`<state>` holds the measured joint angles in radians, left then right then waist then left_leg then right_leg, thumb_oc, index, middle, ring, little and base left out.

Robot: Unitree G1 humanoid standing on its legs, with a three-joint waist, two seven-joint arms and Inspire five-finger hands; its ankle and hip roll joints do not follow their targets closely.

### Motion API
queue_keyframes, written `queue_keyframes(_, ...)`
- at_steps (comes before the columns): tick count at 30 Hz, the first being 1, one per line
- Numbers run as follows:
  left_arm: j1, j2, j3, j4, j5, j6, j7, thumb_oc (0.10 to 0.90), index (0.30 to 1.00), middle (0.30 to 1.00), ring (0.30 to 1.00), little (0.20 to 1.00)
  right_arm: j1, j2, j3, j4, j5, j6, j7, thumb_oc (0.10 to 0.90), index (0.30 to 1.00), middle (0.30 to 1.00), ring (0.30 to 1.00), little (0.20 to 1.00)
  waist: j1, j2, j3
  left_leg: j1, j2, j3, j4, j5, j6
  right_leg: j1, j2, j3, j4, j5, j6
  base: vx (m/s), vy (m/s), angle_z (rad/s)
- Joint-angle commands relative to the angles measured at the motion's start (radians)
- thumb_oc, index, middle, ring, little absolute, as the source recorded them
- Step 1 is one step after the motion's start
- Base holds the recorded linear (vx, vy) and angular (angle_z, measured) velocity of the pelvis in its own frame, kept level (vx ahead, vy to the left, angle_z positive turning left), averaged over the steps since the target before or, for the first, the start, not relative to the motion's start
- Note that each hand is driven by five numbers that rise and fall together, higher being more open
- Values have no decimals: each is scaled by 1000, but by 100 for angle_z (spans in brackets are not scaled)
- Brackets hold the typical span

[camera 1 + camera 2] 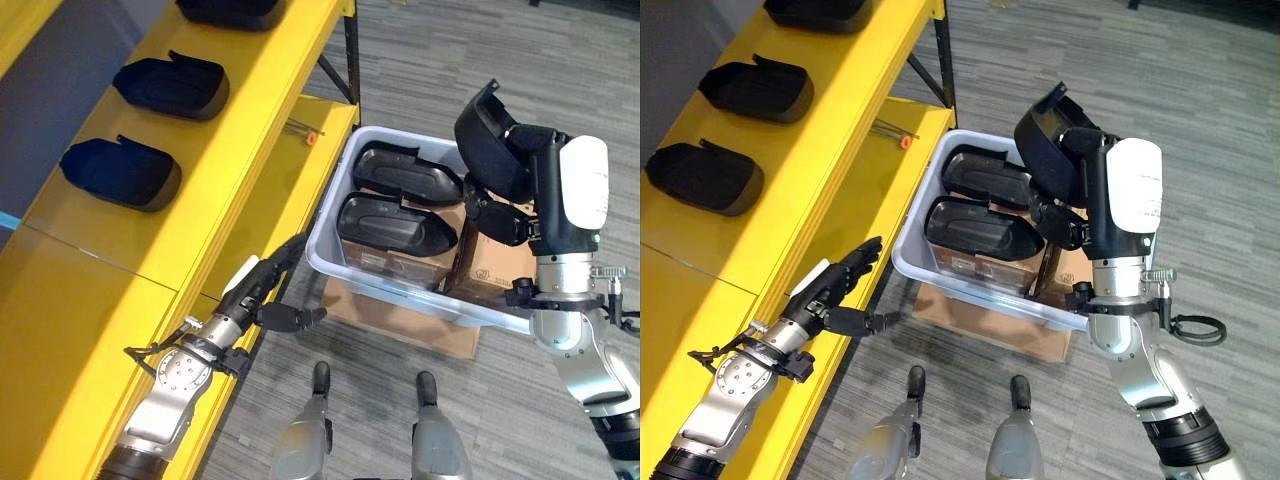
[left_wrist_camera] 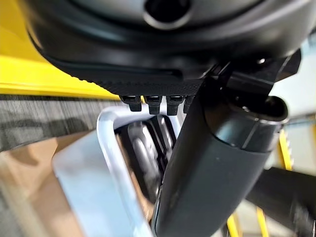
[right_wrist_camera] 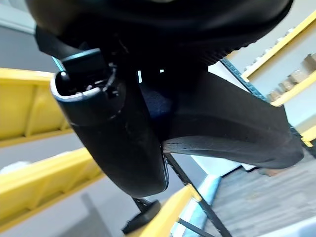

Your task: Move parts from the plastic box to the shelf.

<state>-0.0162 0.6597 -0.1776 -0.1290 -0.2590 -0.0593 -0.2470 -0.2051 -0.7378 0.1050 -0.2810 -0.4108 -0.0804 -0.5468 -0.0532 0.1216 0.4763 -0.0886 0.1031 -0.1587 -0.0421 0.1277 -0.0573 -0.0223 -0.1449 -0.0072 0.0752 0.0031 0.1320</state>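
One black part (image 1: 492, 140) is clamped in the right hand (image 1: 500, 215)'s curled fingers above the plastic box (image 1: 335, 225), two more beneath them, the left hand (image 1: 262, 290) spread empty; a loose grip could drop it short of the shelf (image 1: 200, 200).

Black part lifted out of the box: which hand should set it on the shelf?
Right. The right hand already grips the black part above the plastic box; the left hand is open by the yellow shelf.
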Motion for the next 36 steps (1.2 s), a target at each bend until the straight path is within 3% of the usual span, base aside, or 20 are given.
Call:
queue_keyframes(1, 32, 33, 7, -80, -29, -76, -17, 900, 1000, 1000, 1000, 1000, -32, -18, -21, -134, -18, -119, -85, 400, 300, 300, 300, 300, 1, -28, -234, 19, 3, 44, 54, -161, 6, -53, 50, 114, 104, -136, -54, -3, -163, 22)
queue_keyframes(2, 35, 36, 9, -88, -41, -79, -19, 900, 1000, 1000, 1000, 1000, -28, -22, -19, -142, -16, -123, -86, 400, 300, 300, 300, 300, 3, -26, -230, 15, 6, 38, 55, -155, 3, -55, 56, 111, 117, -145, -61, -31, -146, 32)
queue_keyframes(4, 21, 32, 0, -120, -66, -117, -100, 900, 1000, 1000, 1000, 1000, 17, -40, -45, -163, -68, -104, -132, 400, 300, 300, 300, 300, -21, -11, -207, -4, 51, 126, 53, -115, -20, -69, 50, 55, 183, -194, -81, -142, -120, 64)
queue_keyframes(7, -27, 29, -47, -147, -85, -146, -162, 900, 1000, 1000, 1000, 1000, 18, -91, -77, -150, -83, -99, -148, 400, 300, 300, 300, 300, -64, 6, -196, -10, 73, 211, 104, -109, -28, -78, 28, 34, 207, -197, -86, -216, 103, 131)
queue_keyframes(10, -48, 33, -74, -175, -101, -152, -107, 900, 1000, 1000, 1000, 1000, -40, -141, -66, -139, -67, -108, -119, 400, 300, 300, 300, 300, -91, 11, -199, 18, 75, 240, 182, -163, -17, -96, 2, 60, 234, -190, -88, -177, 272, 99)
queue_keyframes(14, -67, 18, -68, -177, -114, -140, -39, 900, 1000, 1000, 1000, 1000, -71, -162, -69, -151, -59, -115, -85, 400, 300, 300, 300, 300, -116, 11, -212, 65, 146, 267, 206, -113, -33, -123, -22, 72, 282, -196, -89, -150, 315, 72)
queue_keyframes(16, -60, 11, -58, -160, -106, -175, -15, 900, 1000, 1000, 1000, 1000, -64, -173, -97, -147, -80, -128, -90, 400, 300, 300, 300, 300, -131, 16, -224, 103, 194, 315, 156, -77, -53, -137, -49, 52, 304, -198, -80, -157, 480, 80)
queue_keyframes(18, -47, 8, -38, -163, -110, -199, -5, 900, 1000, 1000, 1000, 1000, -32, -173, -140, -150, -83, -136, -83, 400, 300, 300, 300, 300, -134, 20, -229, 117, 212, 348, 111, -54, -67, -132, -75, 35, 301, -191, -66, -106, 429, 108)
queue_keyframes(21, -37, 16, -20, -176, -114, -199, -22, 900, 1000, 1000, 1000, 1000, -16, -166, -167, -138, -117, -116, -85, 400, 300, 300, 300, 300, -111, 20, -239, 114, 188, 362, 90, -79, -68, -108, -117, -3, 249, -149, -33, -76, 317, 76)
queue_keyframes(24, -5, 41, 13, -194, -139, -204, -51, 900, 1000, 1000, 1000, 1000, -21, -152, -161, -121, -139, -74, -116, 400, 300, 300, 300, 300, -70, 10, -261, 119, 147, 370, 62, -112, -63, -71, -166, -51, 145, -64, 8, -48, 211, 35)
queue_keyframes(27, 18, 57, 45, -211, -152, -194, -66, 900, 1000, 1000, 1000, 1000, -9, -132, -165, -126, -169, -77, -133, 400, 300, 300, 300, 300, -51, -6, -272, 126, 127, 370, 51, -129, -56, -45, -187, -78, 88, -16, 27, -11, 91, 23)
queue_keyframes(28, 47, 70, 81, -229, -162, -168, -89, 900, 1000, 1000, 1000, 1000, 23, -101, -176, -153, -154, -86, -116, 400, 300, 300, 300, 300, -33, -29, -286, 135, 108, 370, 38, -147, -42, -22, -199, -100, 36, 22, 44, -19, 81, 22)
queue_keyframes(32, 74, 89, 123, -249, -181, -130, -88, 900, 1000, 1000, 1000, 1000, 67, -79, -179, -185, -165, -95, -98, 400, 300, 300, 300, 300, -3, -68, -295, 139, 83, 355, 35, -170, -19, 4, -199, -108, -3, 45, 58, -34, 33, 40)
queue_keyframes(36, 93, 81, 142, -245, -199, -130, -87, 900, 1000, 1000, 1000, 1000, 113, -77, -185, -198, -205, -115, -85, 400, 300, 300, 300, 300, 6, -90, -300, 139, 77, 334, 26, -165, -10, 31, -175, -92, -3, 22, 64, -18, 51, 51)
